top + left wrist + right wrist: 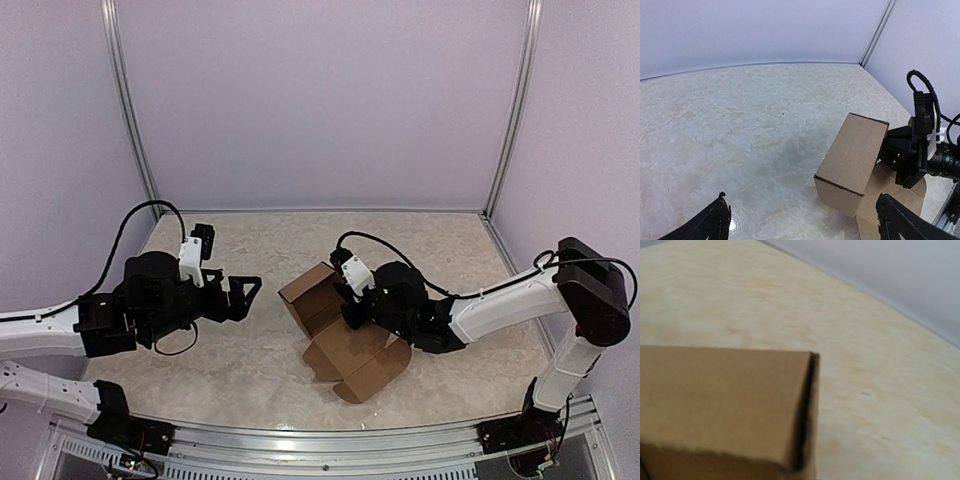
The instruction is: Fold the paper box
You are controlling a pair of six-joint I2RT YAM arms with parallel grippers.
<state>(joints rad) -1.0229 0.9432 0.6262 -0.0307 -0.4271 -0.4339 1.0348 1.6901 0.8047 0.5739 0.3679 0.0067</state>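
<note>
Operator: paper box [350,355] location?
Technician: Centre of table [240,385], half-formed, braced at one wall by right gripper [352,308]; closure not discernible.
Operator: Left gripper [243,297]?
Technician: Spread wide, apart, likely staged for next flap.

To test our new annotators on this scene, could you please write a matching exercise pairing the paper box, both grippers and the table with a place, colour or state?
Column one:
1. paper box
2. left gripper
3. right gripper
4. table

Column two:
A. jaws wide apart, clear of the cardboard
B. marbled beige
C. brown, partly folded, some flaps lying flat
D. close in at the raised cardboard wall

Pairs: 1-C, 2-A, 3-D, 4-B
</note>
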